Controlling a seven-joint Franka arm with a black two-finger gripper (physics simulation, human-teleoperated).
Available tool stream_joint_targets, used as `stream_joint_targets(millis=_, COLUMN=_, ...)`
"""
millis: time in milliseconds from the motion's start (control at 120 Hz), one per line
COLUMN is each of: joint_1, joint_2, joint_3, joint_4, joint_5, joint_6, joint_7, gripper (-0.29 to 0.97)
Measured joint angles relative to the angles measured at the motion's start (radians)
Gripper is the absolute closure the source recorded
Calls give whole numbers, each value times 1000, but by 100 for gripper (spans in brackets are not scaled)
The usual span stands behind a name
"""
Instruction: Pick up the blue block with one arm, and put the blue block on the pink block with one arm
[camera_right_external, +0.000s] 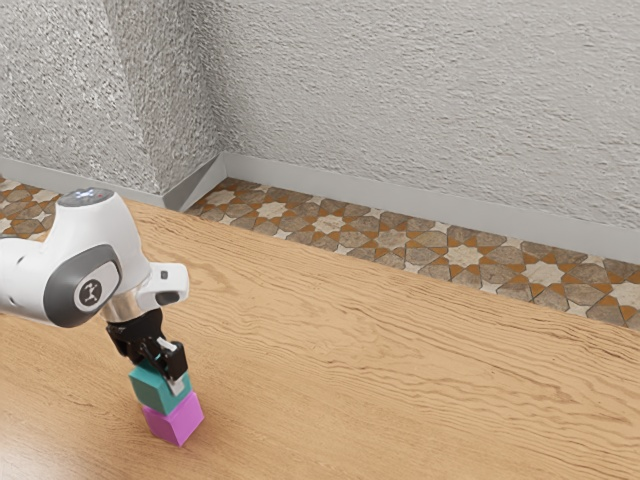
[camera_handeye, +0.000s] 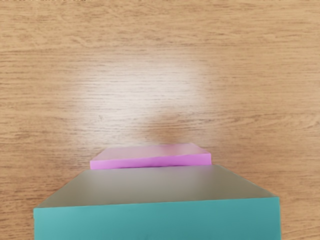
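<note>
looking at this one, the job seemed nearly wrapped up. the gripper (camera_right_external: 163, 367) was straight down over the stack, near the exterior view's lower left, and its black fingers were clamped on the upper part of the blue block (camera_right_external: 150, 392) from two sides, so i'd call it pinching the block rather than spread. the block is honestly more teal than blue. it sat right on top of the pink block (camera_right_external: 176, 420), with their faces meeting as far as i could tell, though i couldn't rule out a sliver of gap. it wasn't centred either: the blue one was shifted a bit toward the exterior view's left, so some of the pink top stuck out. the wrist view agreed, with the blue block (camera_handeye: 155, 217) big and close under the hand and a strip of the pink block (camera_handeye: 150, 157) poking out beyond it, on the wooden table (camera_handeye: 160, 75). so the pickup and the carry were done, and the placing was basically there. what was left, in my read, was letting go and lifting clear without nudging it. with that offset, a sloppy release could tip or slide it.
</note>
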Motion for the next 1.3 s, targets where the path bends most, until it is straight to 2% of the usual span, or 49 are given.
stream_joint_targets(millis=1300, joint_1=4, joint_2=-11, joint_3=14, joint_4=-24, joint_5=-12, joint_6=24, joint_7=9, gripper=29)
